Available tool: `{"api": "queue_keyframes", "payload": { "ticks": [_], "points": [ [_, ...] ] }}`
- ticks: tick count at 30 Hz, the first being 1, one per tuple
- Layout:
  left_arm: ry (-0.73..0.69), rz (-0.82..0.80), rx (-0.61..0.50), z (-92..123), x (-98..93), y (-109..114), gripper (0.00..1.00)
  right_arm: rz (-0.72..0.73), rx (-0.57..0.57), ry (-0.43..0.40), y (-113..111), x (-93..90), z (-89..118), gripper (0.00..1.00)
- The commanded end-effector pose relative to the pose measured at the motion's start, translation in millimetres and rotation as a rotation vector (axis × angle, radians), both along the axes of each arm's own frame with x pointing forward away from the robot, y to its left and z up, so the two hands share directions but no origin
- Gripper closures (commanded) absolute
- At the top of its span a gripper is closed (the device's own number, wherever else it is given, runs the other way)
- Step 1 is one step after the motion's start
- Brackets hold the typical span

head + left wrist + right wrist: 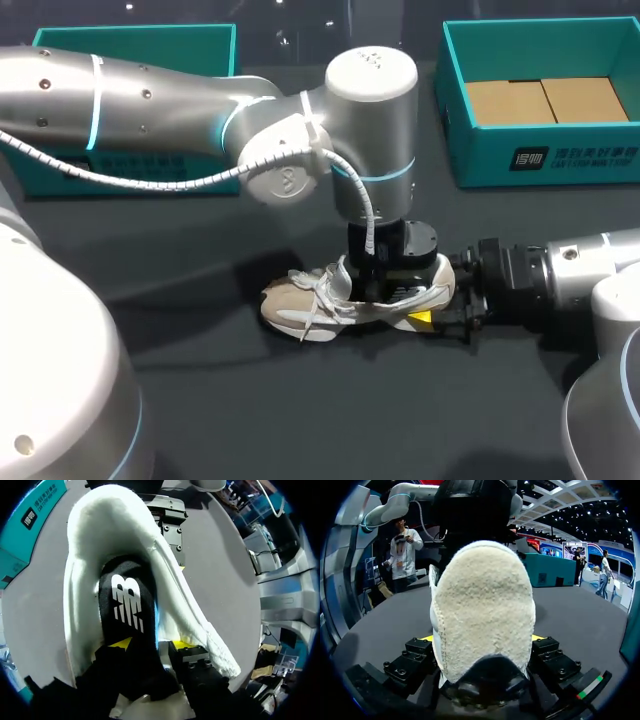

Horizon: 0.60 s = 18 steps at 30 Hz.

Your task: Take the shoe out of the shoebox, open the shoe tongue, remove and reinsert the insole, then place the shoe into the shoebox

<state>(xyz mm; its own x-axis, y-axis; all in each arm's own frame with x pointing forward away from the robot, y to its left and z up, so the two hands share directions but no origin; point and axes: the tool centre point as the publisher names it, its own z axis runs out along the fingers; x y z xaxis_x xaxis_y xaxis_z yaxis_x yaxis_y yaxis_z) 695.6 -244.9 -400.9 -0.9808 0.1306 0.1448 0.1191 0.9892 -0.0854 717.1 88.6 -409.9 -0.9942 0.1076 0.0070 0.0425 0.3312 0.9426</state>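
Teal shoebox sits at the far left of the dark surface [300, 400]. At centre the left gripper [150, 644] is down inside the beige shoe [330, 300], fingers pinching the black insole [127, 605]. The shoe rests on the surface, well apart from the shoebox [540, 150] at far right, with the right gripper [481, 639] clamped on its heel from both sides.

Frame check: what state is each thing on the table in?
Beige and white sneaker: upright on the table, outside both boxes.
Black insole with white logo: inside the sneaker.
Left hand: down in the sneaker's opening.
Right hand: shut on the sneaker's heel.
Right teal shoebox: open, brown cardboard inside.
Left teal shoebox: open, mostly hidden.
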Motion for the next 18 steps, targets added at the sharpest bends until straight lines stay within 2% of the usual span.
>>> {"api": "queue_keyframes", "payload": {
  "ticks": [1, 4, 6, 9, 10, 18],
  "points": [
    [-0.069, 0.022, 0.009, -23, 1.0, -6, 0.56, 0.001, -0.002, 0.001, 0, -0.6, 1, 1.0],
    [-0.113, 0.051, 0.012, -27, 8.9, -9, 0.6, 0.001, -0.002, 0.001, 0, -0.6, 1, 1.0],
    [-0.117, 0.069, 0.015, -29, 15.1, -9, 0.67, 0.001, -0.002, 0.001, 0, -0.6, 1, 1.0],
    [-0.116, 0.098, 0.016, -29, 24.2, -9, 0.95, 0.001, -0.002, 0.001, 0, -0.6, 1, 1.0],
    [-0.115, 0.1, 0.015, -29, 25.7, -8, 1.0, 0.001, -0.002, 0.001, 0, -0.6, 1, 1.0],
    [-0.036, 0.126, -0.018, -18, 27.4, 3, 1.0, 0.001, -0.002, 0.001, 0, -0.6, 1, 1.0]
  ]
}}
